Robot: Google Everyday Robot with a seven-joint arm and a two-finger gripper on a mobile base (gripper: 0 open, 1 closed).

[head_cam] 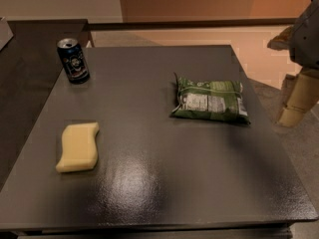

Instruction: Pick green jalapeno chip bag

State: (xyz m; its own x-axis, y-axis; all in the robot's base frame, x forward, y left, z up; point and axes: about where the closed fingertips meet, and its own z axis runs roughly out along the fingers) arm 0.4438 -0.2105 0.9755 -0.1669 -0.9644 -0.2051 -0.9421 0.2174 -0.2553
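Note:
The green jalapeno chip bag (pixel 211 99) lies flat on the dark grey table (pixel 149 183), right of centre, with its white label panel facing up. My gripper (pixel 297 99) hangs at the right edge of the view, off the table's right side and a little right of the bag. It is not touching the bag and nothing is in it. Part of the arm above it is cut off by the frame.
A dark soda can (pixel 73 60) stands upright at the table's far left corner. A yellow sponge (pixel 78 147) lies at the near left. A second dark surface (pixel 25 78) adjoins the table on the left. Floor shows beyond the right edge.

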